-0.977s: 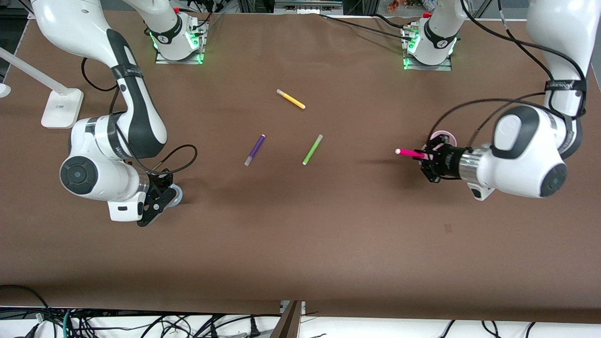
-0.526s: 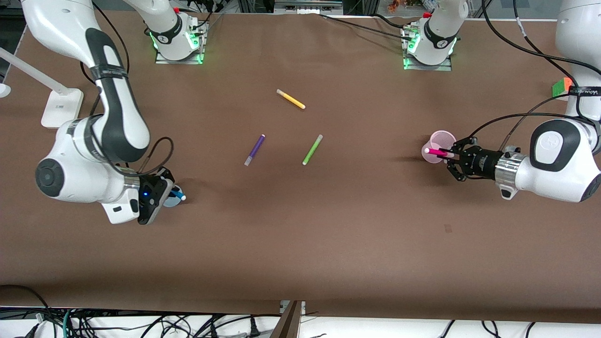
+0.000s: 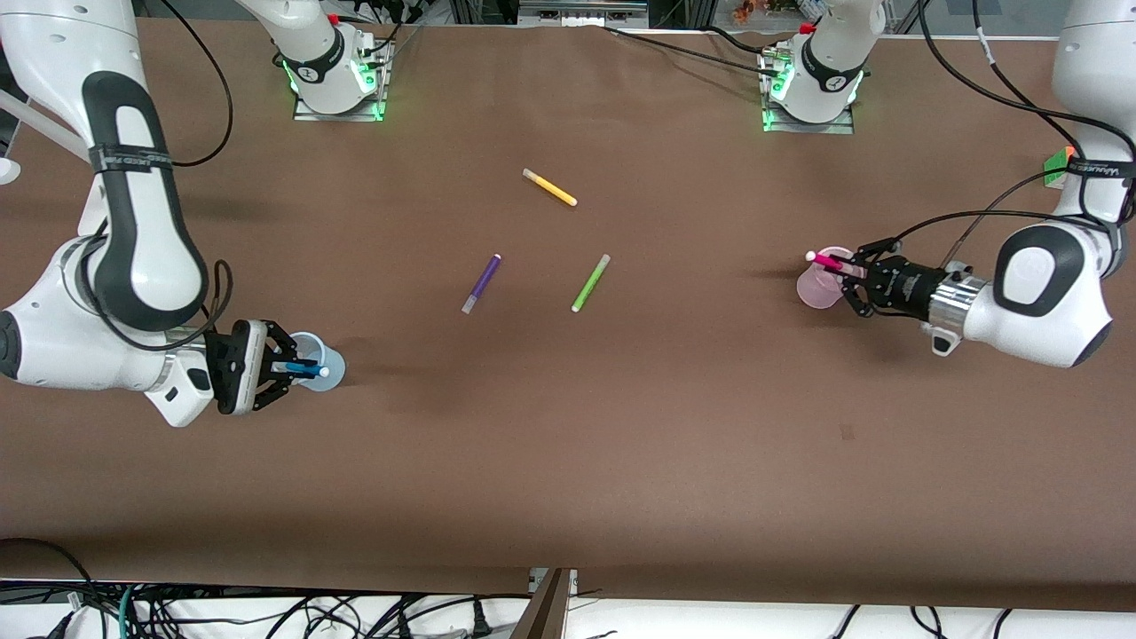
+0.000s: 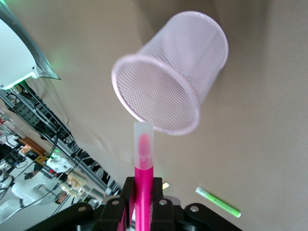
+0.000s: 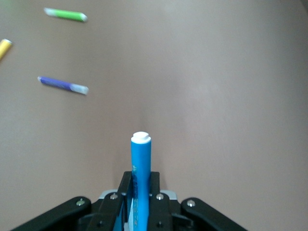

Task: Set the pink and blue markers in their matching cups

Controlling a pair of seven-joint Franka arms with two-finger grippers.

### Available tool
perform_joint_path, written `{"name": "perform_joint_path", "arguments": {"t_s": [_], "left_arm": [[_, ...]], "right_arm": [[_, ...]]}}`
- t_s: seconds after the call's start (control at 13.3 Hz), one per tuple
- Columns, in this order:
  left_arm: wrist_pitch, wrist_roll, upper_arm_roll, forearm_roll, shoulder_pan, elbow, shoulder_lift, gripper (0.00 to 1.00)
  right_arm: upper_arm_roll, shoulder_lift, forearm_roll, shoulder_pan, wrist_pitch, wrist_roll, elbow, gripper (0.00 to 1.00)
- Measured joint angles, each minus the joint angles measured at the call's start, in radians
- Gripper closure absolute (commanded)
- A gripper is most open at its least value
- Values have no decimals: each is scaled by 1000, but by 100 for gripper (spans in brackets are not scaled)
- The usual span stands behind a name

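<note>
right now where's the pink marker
The pink marker is held in the left gripper over the pink cup, at the left arm's end of the table.

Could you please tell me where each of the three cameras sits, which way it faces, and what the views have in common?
Front view: high across the table, facing both arms; right gripper over the blue cup.
Left wrist view: on the left wrist, facing the pink cup; left gripper shut on the pink marker.
Right wrist view: on the right wrist, facing the table; blue marker in its jaws.
All share the green pen.
</note>
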Motion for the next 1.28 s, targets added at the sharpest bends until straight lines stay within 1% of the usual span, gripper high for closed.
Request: {"name": "perform_joint_path", "arguments": {"t_s": [0.15,0.38,0.6,0.83,0.9,0.98,1.05,1.13,1.2,1.28], "left_arm": [[-3,38,0,-5,31,-19,-2,100],[-2,97,-5,-32,29,-39,-2,100],[18,155,-3,-35,33,-66,0,100],[25,195,-1,-35,43,-80,4,100],[26,205,-1,-35,48,-80,7,99],[26,208,-1,-35,52,-80,10,68],[28,209,0,-35,54,-80,15,24],[34,210,0,-35,56,-80,21,0],[43,211,1,-35,59,-80,26,0],[47,212,1,-35,61,-80,29,0]], "right_arm": [[0,7,44,-15,-28,-81,-1,100],[0,8,76,-26,-88,-162,-3,100],[0,10,123,-70,-173,-265,-10,100],[0,29,149,-99,-195,-332,-12,100],[0,41,165,-102,-195,-351,-12,100],[1,52,181,-103,-195,-368,-12,100],[1,61,191,-105,-195,-381,-12,100],[0,66,196,-106,-195,-389,-12,100],[1,69,198,-106,-195,-397,-12,100],[1,71,199,-107,-195,-401,-12,87]]}}
